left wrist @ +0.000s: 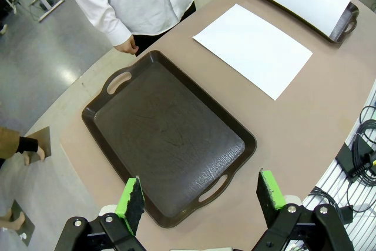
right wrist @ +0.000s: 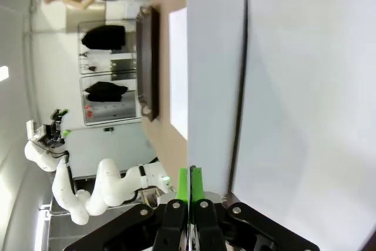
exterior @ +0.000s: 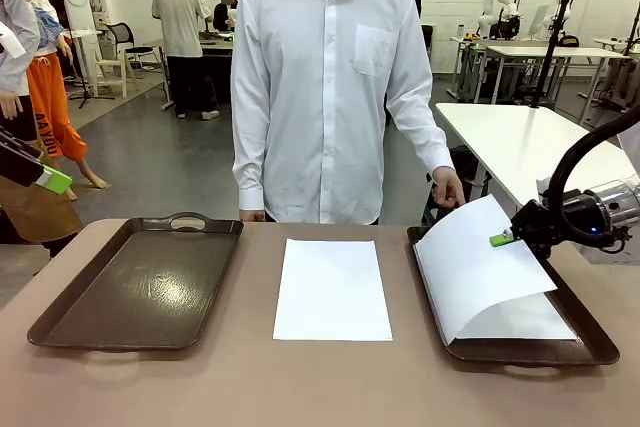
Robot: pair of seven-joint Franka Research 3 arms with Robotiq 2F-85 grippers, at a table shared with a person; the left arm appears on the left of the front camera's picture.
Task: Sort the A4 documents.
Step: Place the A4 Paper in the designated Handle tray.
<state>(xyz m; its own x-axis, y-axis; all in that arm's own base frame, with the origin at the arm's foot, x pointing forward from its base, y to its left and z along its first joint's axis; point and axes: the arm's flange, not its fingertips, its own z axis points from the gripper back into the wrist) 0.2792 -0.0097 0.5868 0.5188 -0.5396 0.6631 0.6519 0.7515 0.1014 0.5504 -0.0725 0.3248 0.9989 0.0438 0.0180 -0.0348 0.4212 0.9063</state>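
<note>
One A4 document (exterior: pixel 332 289) lies flat on the table between two dark brown trays. My right gripper (exterior: pixel 503 238) is shut on the right edge of another sheet (exterior: pixel 470 267), which curls up over the right tray (exterior: pixel 600 347); a further sheet (exterior: pixel 525 322) lies flat under it. In the right wrist view the green pads (right wrist: pixel 189 183) are pressed together on the lifted sheet (right wrist: pixel 214 86). My left gripper (left wrist: pixel 200 198) hangs open and empty high above the empty left tray (left wrist: pixel 164 145); it also shows at the far left (exterior: pixel 55 183).
A person in a white shirt stands at the far side, one hand (exterior: pixel 447 187) by the right tray's far corner. The left tray (exterior: pixel 135 282) has handle cut-outs at both ends. Bare table runs along the near edge.
</note>
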